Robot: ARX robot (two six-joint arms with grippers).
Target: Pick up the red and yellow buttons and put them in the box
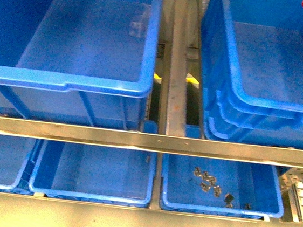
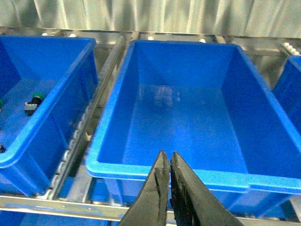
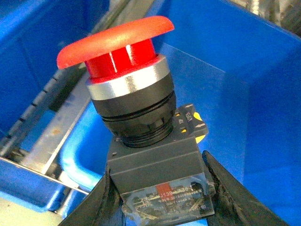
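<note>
right gripper (image 3: 162, 200) is clenched on a red mushroom-capped push-button switch (image 3: 127, 70) with a silver collar, black body and clear contact block. its black fingers (image 3: 94, 202) press the block from both sides, and the cap points away from the claw. a small yellow tab (image 3: 197, 125) with black marks sticks out behind the black body. in the front view the red cap shows in the far upper right corner of the frame, with black gripper parts below it at the right edge. the switch is held in the air over the top crate of a stack of nested blue plastic crates (image 1: 222, 61) in the upper right. a large deep blue plastic crate (image 1: 68, 80) with a thick rolled rim fills the upper left, well apart from the switch. a vertical grey metal rail (image 1: 178, 67) runs between it and the stack. left gripper (image 2: 167, 157) is closed on nothing, black tips together, pointing at the near rim of that big crate. beside that crate in the left wrist view, another blue crate (image 2: 70, 94) holds a green-capped switch (image 2: 34, 101). a horizontal metal bar (image 1: 148, 141) crosses the front view below the middle. under it sit shallow blue trays (image 1: 88, 196), the lower right one holding small grey metal parts (image 1: 209, 183).
</note>
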